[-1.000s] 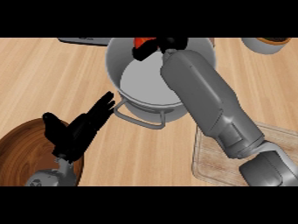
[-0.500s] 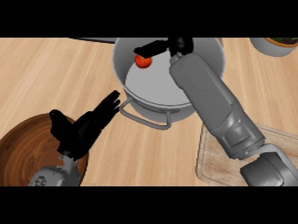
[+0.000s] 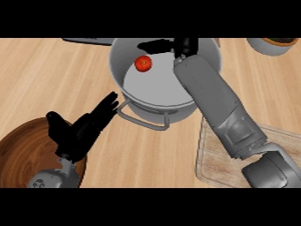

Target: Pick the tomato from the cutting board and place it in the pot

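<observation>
Tomato (image 3: 143, 63), red and round, sits within the walls of the grey pot (image 3: 154, 88), seen against the pot's pale inside near its far left side; whether it rests on the bottom cannot be told. The right hand (image 3: 185, 45) hangs over the pot's far rim, its black fingers (image 3: 154, 45) stretched out flat toward the left and holding nothing, with the tomato just below them and apart from them. The right forearm (image 3: 211, 97) runs from the lower right across the pot's right side. The pot stands on the wooden counter (image 3: 35, 75) at the upper middle, one looped handle (image 3: 143, 120) pointing toward the robot. The cutting board (image 3: 289, 148) lies at the lower right, partly under the right arm, with nothing visible on its bare part. The left hand (image 3: 81, 130) shows at the lower left, fingers straight and slightly spread, thumb out to the side, its fingertips near the pot's handle but not touching it. Below it lies a dark brown wooden dish (image 3: 9, 154). A small bowl (image 3: 273, 45) stands at the upper right edge, well apart from the pot.
</observation>
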